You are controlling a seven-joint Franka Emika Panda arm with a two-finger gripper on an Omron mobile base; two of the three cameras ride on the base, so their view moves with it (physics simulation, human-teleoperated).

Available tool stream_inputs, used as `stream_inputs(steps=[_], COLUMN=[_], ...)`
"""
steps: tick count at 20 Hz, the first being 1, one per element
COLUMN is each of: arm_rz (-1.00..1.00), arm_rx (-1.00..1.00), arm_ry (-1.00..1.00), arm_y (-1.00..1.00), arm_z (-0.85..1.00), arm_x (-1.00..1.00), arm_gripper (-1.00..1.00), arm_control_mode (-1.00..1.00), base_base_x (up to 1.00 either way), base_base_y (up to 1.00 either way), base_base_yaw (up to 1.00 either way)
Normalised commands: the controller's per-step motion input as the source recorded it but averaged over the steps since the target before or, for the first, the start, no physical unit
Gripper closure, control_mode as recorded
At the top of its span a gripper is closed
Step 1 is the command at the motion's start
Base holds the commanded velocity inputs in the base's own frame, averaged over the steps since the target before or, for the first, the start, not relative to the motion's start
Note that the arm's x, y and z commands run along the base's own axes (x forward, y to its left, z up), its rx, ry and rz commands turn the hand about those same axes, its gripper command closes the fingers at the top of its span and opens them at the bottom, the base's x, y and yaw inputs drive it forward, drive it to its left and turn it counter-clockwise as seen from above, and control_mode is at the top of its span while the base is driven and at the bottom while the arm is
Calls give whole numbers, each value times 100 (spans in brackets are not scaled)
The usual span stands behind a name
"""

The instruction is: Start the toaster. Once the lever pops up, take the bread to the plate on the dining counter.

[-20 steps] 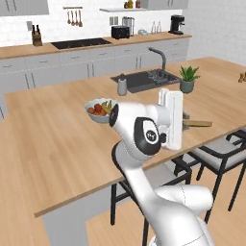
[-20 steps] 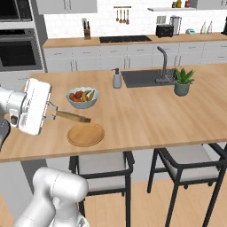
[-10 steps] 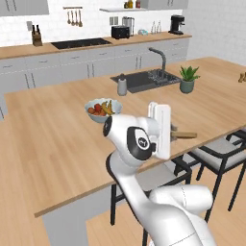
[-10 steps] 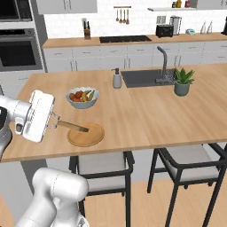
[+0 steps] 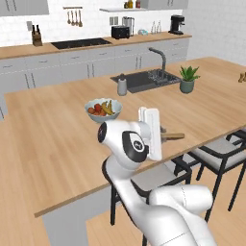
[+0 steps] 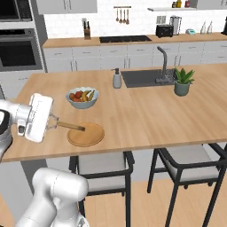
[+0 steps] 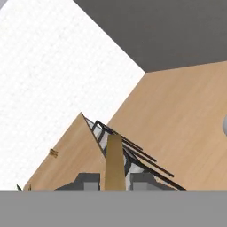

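Note:
My gripper (image 6: 56, 123) is shut on the bread (image 6: 72, 126), a thin tan slice held flat and pointing right, still high and not yet over the orange-brown plate (image 6: 91, 137) near the front edge of the dining counter (image 6: 146, 111). In the left base view the bread (image 5: 173, 136) sticks out to the right of the white hand, with the gripper (image 5: 163, 135) at its inner end. Seen along the hand, the bread (image 7: 114, 159) stands edge-on between the two fingertips (image 7: 91, 181) of the gripper (image 7: 114, 181). The black toaster (image 6: 164, 31) sits far back on the wall counter, also the toaster (image 5: 121, 32).
A grey-blue fruit bowl (image 6: 82, 97) stands just behind the plate. Further right are a soap dispenser (image 6: 117, 79), the sink (image 6: 144, 77) and a potted plant (image 6: 182, 81). Dark chairs (image 6: 99, 164) are tucked under the counter's front edge.
The hand has swung left and come down, bringing the bread lower and closer to the plate, but not yet over it. The grip has stayed the same.

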Motion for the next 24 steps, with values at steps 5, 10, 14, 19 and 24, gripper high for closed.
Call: stream_inputs(steps=[5, 10, 14, 19, 24], arm_rz=[-2, -3, -3, -1, 0], arm_rx=[0, 0, 0, 1, 0], arm_ry=[-3, -5, -7, -9, -13], arm_y=[36, 30, 19, 2, 7], arm_z=[-40, -34, -42, -54, -44], arm_x=[74, 87, 60, 39, 57], arm_gripper=[100, 100, 100, 100, 100], arm_control_mode=[-100, -100, -100, -100, -100], base_base_x=[0, 0, 0, 0, 0], base_base_y=[0, 0, 0, 0, 0], base_base_yaw=[0, 0, 0, 0, 0])
